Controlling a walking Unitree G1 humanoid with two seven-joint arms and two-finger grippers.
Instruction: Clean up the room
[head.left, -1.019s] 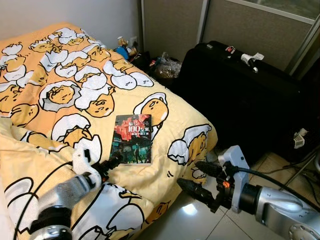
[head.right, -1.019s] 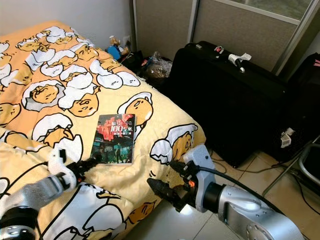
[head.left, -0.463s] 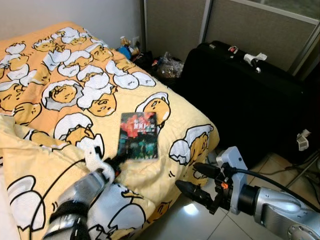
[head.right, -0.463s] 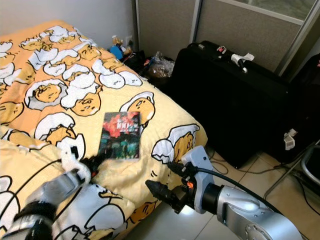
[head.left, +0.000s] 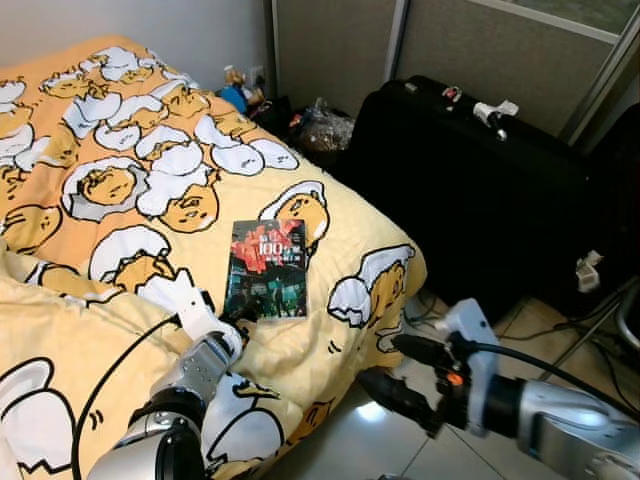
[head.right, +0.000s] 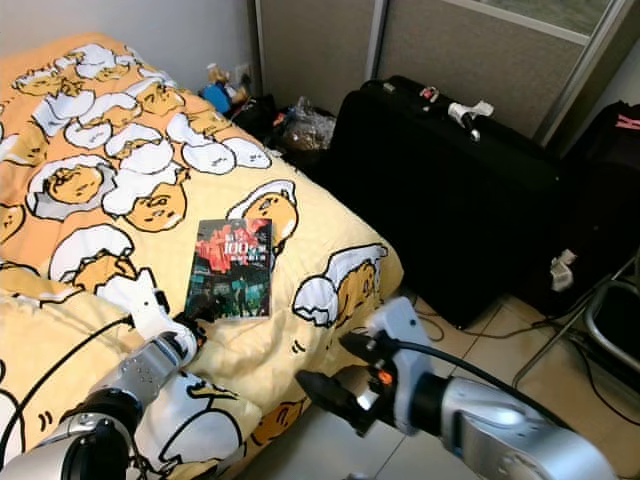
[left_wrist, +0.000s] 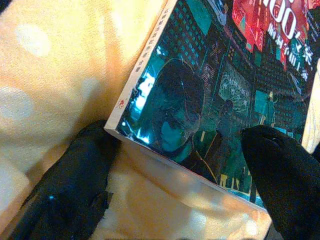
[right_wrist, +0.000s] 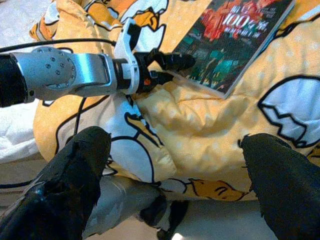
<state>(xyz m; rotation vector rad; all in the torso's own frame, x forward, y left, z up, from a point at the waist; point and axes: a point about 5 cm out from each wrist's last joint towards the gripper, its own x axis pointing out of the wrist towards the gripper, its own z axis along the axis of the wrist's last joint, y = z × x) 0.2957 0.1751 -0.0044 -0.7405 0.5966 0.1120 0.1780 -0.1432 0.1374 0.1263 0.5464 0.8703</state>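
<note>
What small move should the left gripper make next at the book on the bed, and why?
Probably ease the left gripper slightly forward, then close. Its open black fingers already sit at the near corner of the dark paperback book with red title art, one on the cover, one at the edge, not yet clamped. The book lies flat on the yellow egg-print duvet. The right gripper hovers open beside the bed.

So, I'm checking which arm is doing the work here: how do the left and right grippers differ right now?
The left gripper sits on the bed, its open fingers straddling the near edge of the book; the right gripper hangs over the floor beside the bed, near nothing. The left reaches toward the book, while the right points across toward the bed's side. Both are open and empty.
</note>
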